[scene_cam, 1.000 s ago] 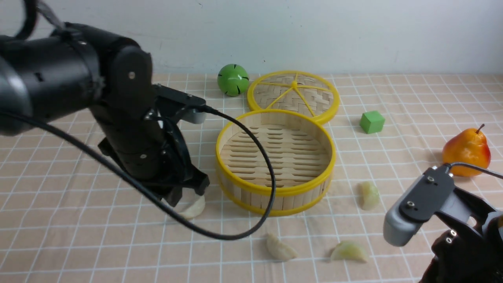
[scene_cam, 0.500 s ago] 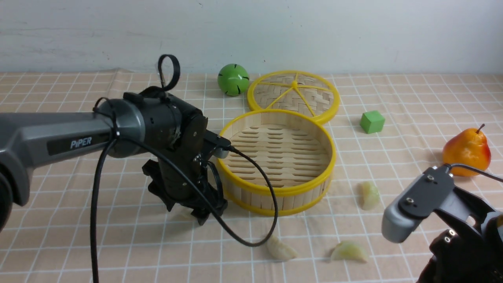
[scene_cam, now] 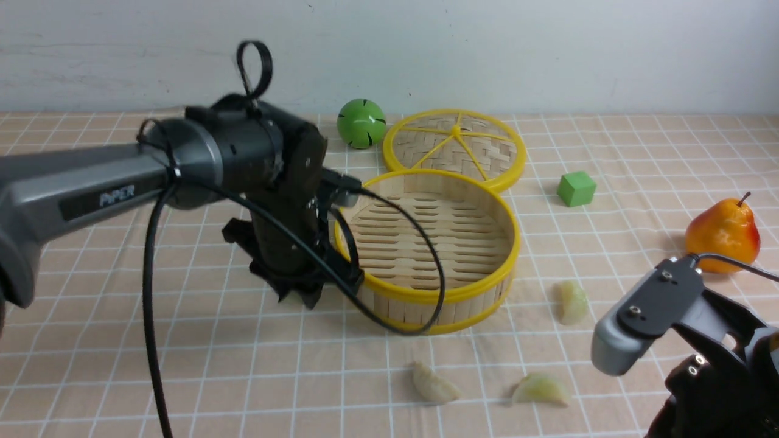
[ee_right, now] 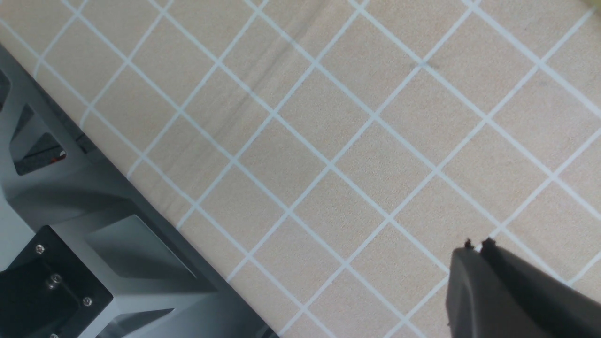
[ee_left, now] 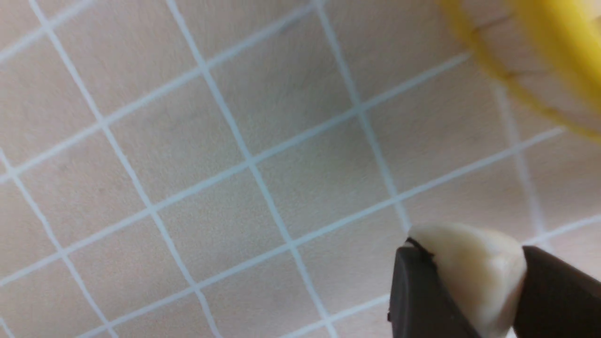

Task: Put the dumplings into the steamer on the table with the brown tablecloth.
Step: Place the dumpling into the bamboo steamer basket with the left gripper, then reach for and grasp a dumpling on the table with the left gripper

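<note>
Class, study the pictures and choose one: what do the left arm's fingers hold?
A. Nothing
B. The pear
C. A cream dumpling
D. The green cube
C: the left wrist view shows the left fingers closed on either side of a cream dumpling.

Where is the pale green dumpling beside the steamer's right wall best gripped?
Probably across its thick middle, from above. The pale green dumpling lies on the tablecloth with its length running away from the robot, so jaws closing left to right span its narrow width; the tapered ends could slip.
</note>
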